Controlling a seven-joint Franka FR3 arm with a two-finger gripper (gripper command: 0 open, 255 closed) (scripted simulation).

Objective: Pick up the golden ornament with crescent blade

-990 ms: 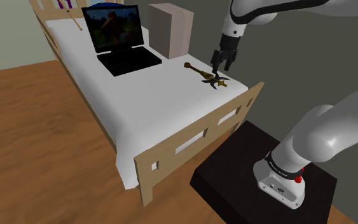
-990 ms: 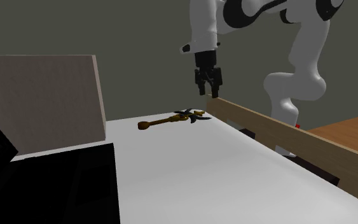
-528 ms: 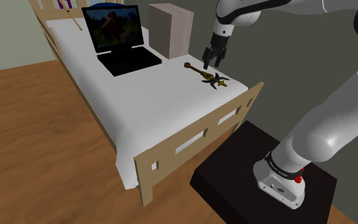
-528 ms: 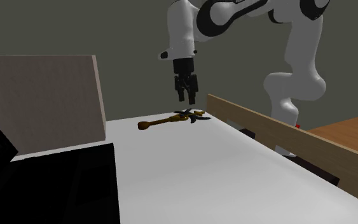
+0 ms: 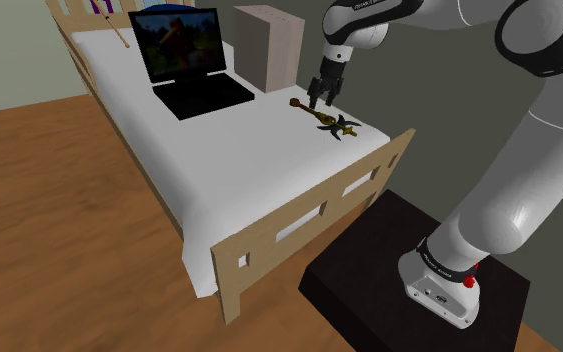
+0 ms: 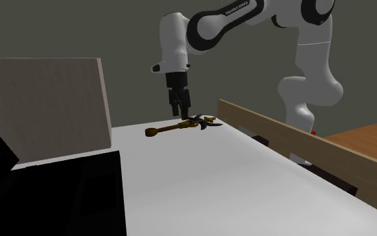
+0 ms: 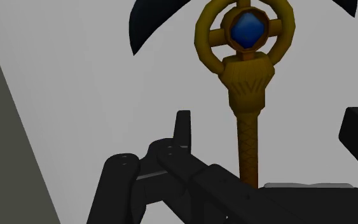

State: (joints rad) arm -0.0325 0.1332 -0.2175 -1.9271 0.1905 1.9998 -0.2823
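Observation:
The golden ornament (image 5: 324, 118) lies flat on the white mattress (image 5: 239, 150), near the bed corner beside the footboard. It has a slim golden shaft (image 7: 248, 146), a ring head with a blue gem (image 7: 246, 28) and a dark crescent blade (image 7: 147, 18). My black gripper (image 5: 321, 95) hangs just above the shaft, pointing down. In the second exterior view the gripper (image 6: 180, 110) hovers over the ornament (image 6: 180, 125) without touching it. The wrist view has the fingers (image 7: 182, 130) open on either side of the shaft, with the gripper (image 7: 269, 121) holding nothing.
An open black laptop (image 5: 184, 60) sits on the mattress toward the shoulder view's left. A beige box (image 5: 269, 45) stands just behind the ornament. The wooden footboard (image 5: 309, 215) runs along the near bed edge, above the black stand (image 5: 389, 260).
My gripper has moved from beyond the blade end to over the shaft, leftward in both exterior views, and has come down closer to the ornament. The ornament has not moved.

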